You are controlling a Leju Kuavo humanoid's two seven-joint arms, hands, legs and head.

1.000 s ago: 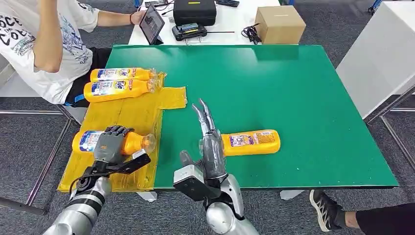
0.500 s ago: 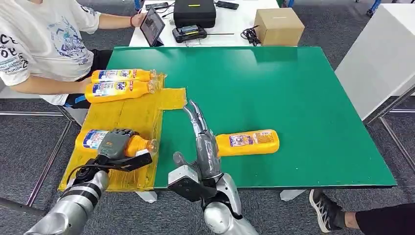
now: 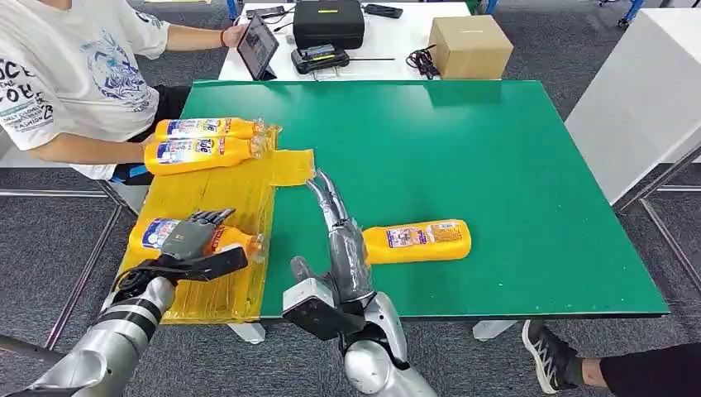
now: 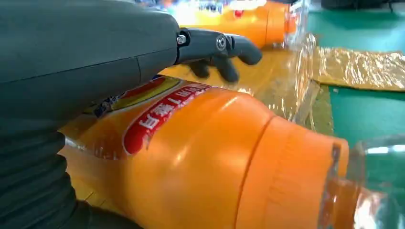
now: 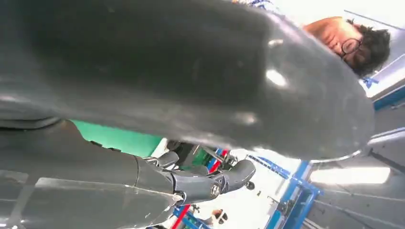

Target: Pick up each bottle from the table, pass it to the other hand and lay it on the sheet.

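A: Orange plastic bottle (image 3: 417, 240) lies flat near table's front edge, long axis along that edge, cap end touching right hand (image 3: 337, 227)?

B: Yes, fingers straight, spread, empty. Left hand (image 3: 188, 238) rests loosely on another orange bottle (image 3: 154, 235) on yellow sheet (image 3: 216, 188).

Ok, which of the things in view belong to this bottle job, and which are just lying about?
Job:
- bottle on the green table
- bottle under the left hand, lying on the sheet
- two bottles at the sheet's far end
- yellow sheet
- left hand, right hand

Lying about:
- cardboard box
- black case
- tablet
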